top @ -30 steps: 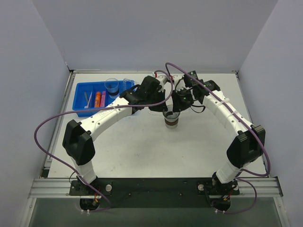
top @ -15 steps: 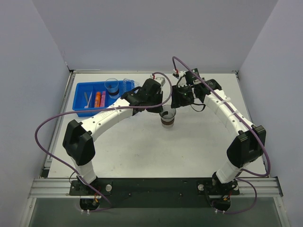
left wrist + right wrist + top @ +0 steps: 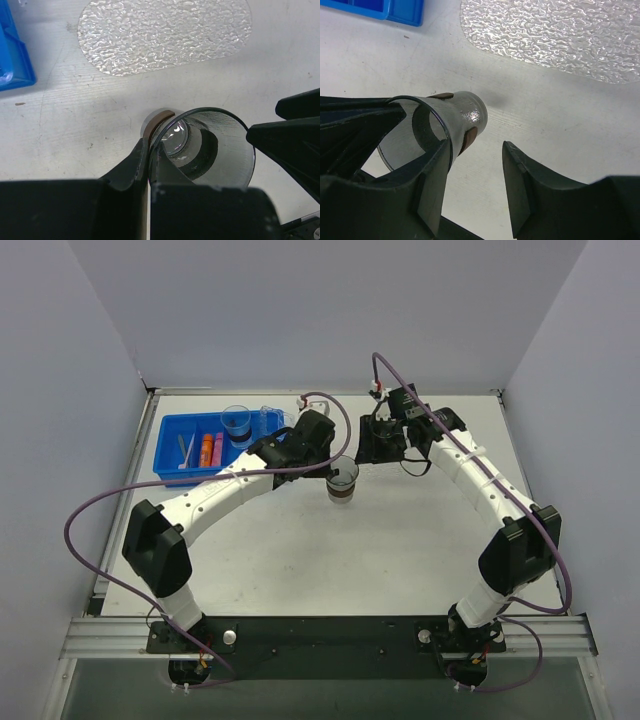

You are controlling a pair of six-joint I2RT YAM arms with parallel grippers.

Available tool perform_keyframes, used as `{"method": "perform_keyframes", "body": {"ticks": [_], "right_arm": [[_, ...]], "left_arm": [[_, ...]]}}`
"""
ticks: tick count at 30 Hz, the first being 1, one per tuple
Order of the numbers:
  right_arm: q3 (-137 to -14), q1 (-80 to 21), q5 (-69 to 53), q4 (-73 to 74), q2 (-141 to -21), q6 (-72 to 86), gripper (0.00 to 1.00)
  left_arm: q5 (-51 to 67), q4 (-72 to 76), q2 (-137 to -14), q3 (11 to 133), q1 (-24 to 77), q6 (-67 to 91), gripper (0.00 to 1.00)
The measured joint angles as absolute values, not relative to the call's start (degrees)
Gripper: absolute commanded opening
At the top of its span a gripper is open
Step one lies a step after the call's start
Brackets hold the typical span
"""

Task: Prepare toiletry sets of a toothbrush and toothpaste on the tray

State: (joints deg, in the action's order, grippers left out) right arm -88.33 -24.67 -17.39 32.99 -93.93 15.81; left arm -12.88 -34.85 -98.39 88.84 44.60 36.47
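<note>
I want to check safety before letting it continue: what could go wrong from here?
1. The left tool pinches the clear cup only by one thin wall at the rim, and the cup hangs tilted. It could slip or twist free.
2. The open right tool sits close beside the cup, so a small move might knock it.

No readable text or labels, seemingly, at this distance.

- The white table (image 3: 330, 550) bore a blue bin (image 3: 167, 462) at about ten o'clock.
- A clear, bumpy tray (image 3: 165, 35) lay flat near twelve o'clock.
</note>
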Motion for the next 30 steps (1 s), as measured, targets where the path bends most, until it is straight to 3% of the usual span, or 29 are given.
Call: {"method": "perform_keyframes", "body": {"ticks": [19,30], "right_arm": [[-89.6,-27.11,-17.56,32.58,-94.41,19.79,0.4],[-92.64,-28.05,-20.16,33.28,-99.39,20.82,0.28]], "left_arm": [[-19.27,-33.58,-97.93,88.51,44.6,38.57,0.0],[-19.9,-32.67,-98.43,89.1,44.6,38.83,0.0]]}}
